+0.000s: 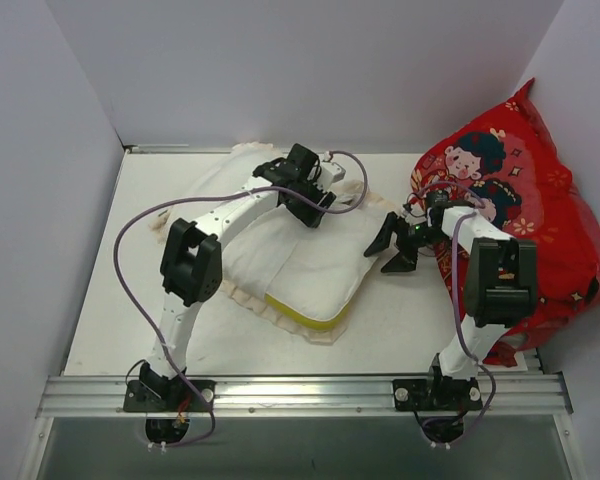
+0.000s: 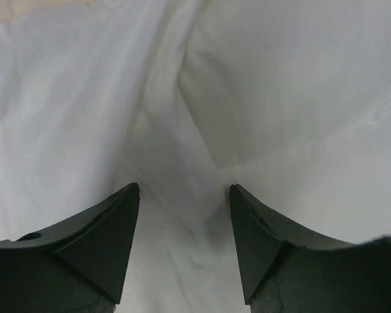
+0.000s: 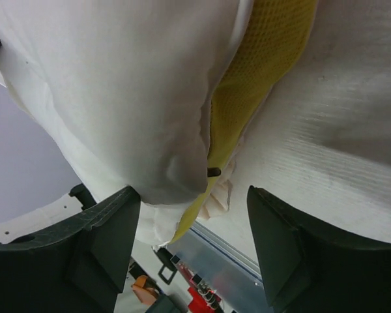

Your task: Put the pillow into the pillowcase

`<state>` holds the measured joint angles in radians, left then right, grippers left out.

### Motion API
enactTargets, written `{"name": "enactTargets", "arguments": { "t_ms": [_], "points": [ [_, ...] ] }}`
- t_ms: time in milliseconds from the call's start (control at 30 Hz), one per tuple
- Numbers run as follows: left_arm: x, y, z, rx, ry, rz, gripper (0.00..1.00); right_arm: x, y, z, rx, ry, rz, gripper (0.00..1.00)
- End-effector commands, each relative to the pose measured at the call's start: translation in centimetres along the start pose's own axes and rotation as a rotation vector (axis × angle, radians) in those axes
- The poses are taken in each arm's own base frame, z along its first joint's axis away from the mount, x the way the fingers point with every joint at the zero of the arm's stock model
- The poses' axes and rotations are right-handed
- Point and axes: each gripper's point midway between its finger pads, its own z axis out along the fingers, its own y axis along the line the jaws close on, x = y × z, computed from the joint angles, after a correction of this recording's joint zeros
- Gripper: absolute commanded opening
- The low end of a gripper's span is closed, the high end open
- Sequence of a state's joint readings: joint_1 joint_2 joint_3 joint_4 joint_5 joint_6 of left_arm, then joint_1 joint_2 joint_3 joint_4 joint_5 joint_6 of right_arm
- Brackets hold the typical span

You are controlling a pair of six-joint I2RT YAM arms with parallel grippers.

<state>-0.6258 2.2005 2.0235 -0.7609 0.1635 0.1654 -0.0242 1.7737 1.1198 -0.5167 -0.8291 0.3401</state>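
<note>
The white pillow (image 1: 300, 260) lies in the middle of the table, its yellow strip (image 1: 302, 312) at the near end. The pillowcase (image 1: 216, 186) lies under it and already covers its left part, with its cream frill (image 1: 242, 292) showing along the edges. My left gripper (image 1: 305, 198) is open over the far end of the pillow; the left wrist view shows its tips (image 2: 184, 189) just above creased white fabric (image 2: 182, 117), holding nothing. My right gripper (image 1: 395, 247) is open at the pillow's right edge. The right wrist view shows the pillow (image 3: 117, 85) and yellow strip (image 3: 260, 72) ahead of the open gripper (image 3: 193, 189).
A large red cartoon cushion (image 1: 525, 200) leans against the right wall behind my right arm. White walls enclose the table on the left, back and right. A metal rail (image 1: 300, 392) runs along the near edge.
</note>
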Motion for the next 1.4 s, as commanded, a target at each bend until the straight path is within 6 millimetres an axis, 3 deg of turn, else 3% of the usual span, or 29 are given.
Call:
{"name": "enactTargets", "arguments": {
  "t_ms": [0, 100, 133, 200, 267, 300, 367, 400, 500, 600, 633, 667, 733, 767, 833, 867, 900, 933, 967, 1000, 1033, 1067, 1100, 1167, 1200, 1233, 1300, 1333, 1367],
  "points": [
    [-0.9, 2.2, 0.3, -0.069, 0.0, 0.029, 0.65, 0.1, 0.7, 0.7, -0.048, 0.04, 0.037, 0.66],
    [-1.6, 1.7, 1.1, -0.016, -0.012, 0.048, 0.37, -0.6, 1.0, 1.1, -0.063, 0.037, 0.028, 0.53],
    [-1.9, 1.2, 1.1, 0.01, -0.017, 0.052, 0.18, -0.7, 1.2, 1.2, -0.066, 0.033, 0.023, 0.44],
    [-4.3, -0.7, -0.2, 0.105, -0.094, 0.058, 0.04, -1.3, 1.6, 1.3, -0.085, 0.02, 0.013, 0.35],
    [-6.6, -4.1, -1.7, 0.216, -0.161, 0.083, 0.0, -1.7, 3.2, 1.9, -0.114, 0.019, -0.006, 0.28],
    [-8.8, -6.8, -3.8, 0.323, -0.231, 0.096, 0.0, -1.8, 3.7, 2.2, -0.126, 0.022, -0.006, 0.23],
    [-10.3, -12.4, -5.8, 0.46, -0.268, 0.129, 0.0, -2.5, 5.6, 2.3, -0.178, 0.004, -0.032, 0.18],
    [-11.5, -15.0, -7.9, 0.529, -0.312, 0.158, 0.0, -2.8, 7.1, 2.0, -0.206, -0.006, -0.021, 0.15],
    [-11.5, -21.7, -11.7, 0.744, -0.306, 0.146, 0.0, -4.3, 11.2, 0.6, -0.326, -0.05, -0.012, 0.13],
    [-10.0, -23.5, -12.5, 0.808, -0.246, 0.072, 0.0, -5.2, 13.3, -0.4, -0.383, -0.088, -0.054, 0.12],
    [-10.1, -22.9, -11.8, 0.777, -0.262, 0.067, 0.0, -5.6, 13.5, -0.6, -0.388, -0.098, -0.055, 0.12],
    [-8.5, -21.8, -9.6, 0.717, -0.22, 0.033, 0.0, -5.9, 13.2, -0.5, -0.383, -0.105, -0.051, 0.12],
    [-9.6, -18.3, -9.5, 0.627, -0.298, -0.026, 0.0, -6.8, 12.0, -0.7, -0.376, -0.124, -0.027, 0.1],
    [-8.5, -16.5, -7.9, 0.56, -0.269, -0.103, 0.0, -7.2, 11.4, -0.8, -0.37, -0.132, -0.018, 0.1],
    [-9.2, -13.5, -8.2, 0.487, -0.324, -0.13, 0.0, -7.8, 10.1, -1.2, -0.351, -0.158, -0.005, 0.1],
    [-8.6, -12.4, -7.5, 0.444, -0.315, -0.123, 0.0, -7.9, 9.6, -1.2, -0.335, -0.167, -0.025, 0.11],
    [-8.5, -11.2, -7.4, 0.394, -0.321, -0.124, 0.0, -7.9, 9.1, -0.9, -0.314, -0.165, -0.031, 0.17],
    [-8.3, -10.5, -7.4, 0.378, -0.321, -0.122, 0.08, -7.8, 8.7, -0.8, -0.292, -0.158, -0.033, 0.23],
    [-8.0, -9.0, -7.5, 0.353, -0.327, -0.112, 0.29, -7.3, 8.2, -0.8, -0.26, -0.137, -0.039, 0.3],
    [-7.5, -8.2, -8.1, 0.333, -0.325, -0.109, 0.39, -6.9, 7.9, -0.8, -0.239, -0.132, -0.041, 0.49],
    [-7.0, -7.3, -8.6, 0.322, -0.323, -0.106, 0.45, -6.5, 7.6, -0.9, -0.223, -0.126, -0.049, 0.57],
    [-7.1, -5.5, -11.0, 0.293, -0.368, -0.074, 0.53, -5.4, 7.0, -1.2, -0.19, -0.103, -0.048, 0.63],
    [-6.1, -4.4, -11.8, 0.281, -0.369, -0.06, 0.57, -4.7, 6.8, -1.9, -0.162, -0.116, -0.129, 0.7],
    [-2.1, -3.1, -12.2, 0.285, -0.331, -0.022, 0.66, -2.9, 5.6, -2.6, -0.088, -0.1, -0.154, 0.76],
    [-1.3, -1.2, -14.6, 0.248, -0.363, -0.019, 0.69, -1.8, 5.2, -3.3, -0.066, -0.104, -0.202, 0.89],
    [1.5, -1.0, -14.4, 0.25, -0.307, -0.034, 0.71, -0.6, 4.6, -3.7, -0.033, -0.076, -0.179, 0.9],
    [3.4, 0.4, -16.4, 0.192, -0.307, 0.006, 0.73, 1.5, 4.3, -3.9, -0.009, -0.038, -0.182, 0.95],
    [5.7, 0.4, -15.9, 0.187, -0.254, -0.007, 0.73, 3.2, 3.4, -3.4, 0.01, 0.006, -0.161, 0.96],
    [6.6, 0.5, -16.0, 0.17, -0.24, 0.016, 0.73, 4.0, 3.0, -3.1, 0.025, 0.023, -0.162, 0.96]
  ]
}}
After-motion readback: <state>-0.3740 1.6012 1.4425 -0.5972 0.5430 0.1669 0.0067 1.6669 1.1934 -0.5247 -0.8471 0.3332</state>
